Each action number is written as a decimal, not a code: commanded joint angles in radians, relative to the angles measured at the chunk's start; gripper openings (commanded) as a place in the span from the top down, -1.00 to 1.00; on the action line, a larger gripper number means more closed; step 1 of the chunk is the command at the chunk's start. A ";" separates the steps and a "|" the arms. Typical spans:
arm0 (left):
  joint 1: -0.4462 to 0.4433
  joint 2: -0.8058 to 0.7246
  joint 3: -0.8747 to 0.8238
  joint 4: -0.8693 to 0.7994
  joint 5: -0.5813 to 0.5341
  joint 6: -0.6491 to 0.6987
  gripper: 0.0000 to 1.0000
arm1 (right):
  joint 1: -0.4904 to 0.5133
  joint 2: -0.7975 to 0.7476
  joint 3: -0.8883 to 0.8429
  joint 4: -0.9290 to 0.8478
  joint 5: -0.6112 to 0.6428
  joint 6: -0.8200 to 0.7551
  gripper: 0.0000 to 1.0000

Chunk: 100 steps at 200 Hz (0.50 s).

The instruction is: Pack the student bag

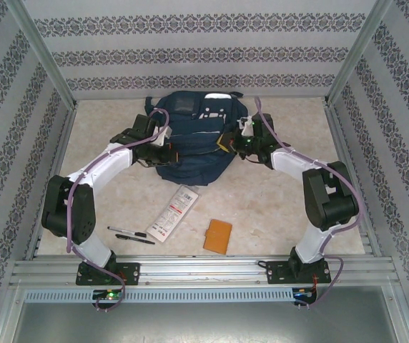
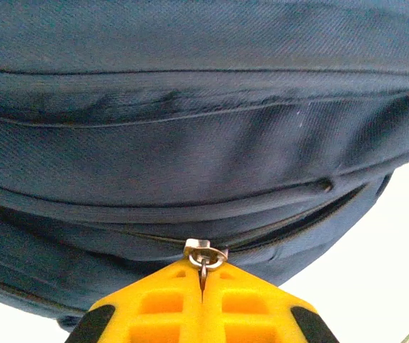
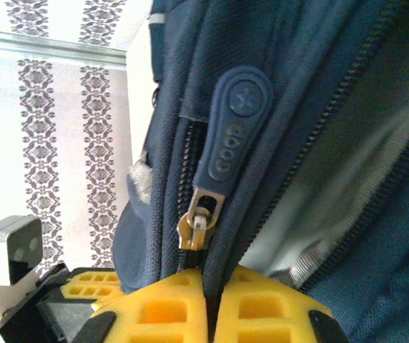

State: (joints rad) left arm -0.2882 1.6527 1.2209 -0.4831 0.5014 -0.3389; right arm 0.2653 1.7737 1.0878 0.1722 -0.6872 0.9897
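Student bag (image 1: 194, 143) lies flat at the far centre of the table, with one arm on each side of it. Judged purpose: one side is anchored while a zip is drawn, so the bag opens for packing.

Left gripper (image 2: 203, 282): clenched, fingers together, pinching the metal zip pull (image 2: 204, 255) on the bag's left side.

Right gripper (image 3: 212, 282): fingers nearly together, nipping the bag's seam just below a brass zip slider (image 3: 199, 218).
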 commanded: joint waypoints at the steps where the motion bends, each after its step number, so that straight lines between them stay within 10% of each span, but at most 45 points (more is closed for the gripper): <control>1: 0.012 0.011 -0.010 -0.031 0.021 0.078 1.00 | -0.055 0.030 0.052 -0.026 0.072 -0.028 0.38; 37: -0.115 -0.005 0.005 0.088 0.035 -0.036 1.00 | 0.075 -0.092 -0.042 -0.028 0.206 0.188 -0.22; 100: -0.205 0.037 0.061 0.244 0.062 -0.161 1.00 | 0.283 -0.072 -0.044 -0.109 0.483 0.350 -0.20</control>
State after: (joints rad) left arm -0.4740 1.6722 1.2293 -0.3676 0.5022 -0.4423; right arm 0.5438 1.6695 1.0161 0.1196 -0.2981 1.2591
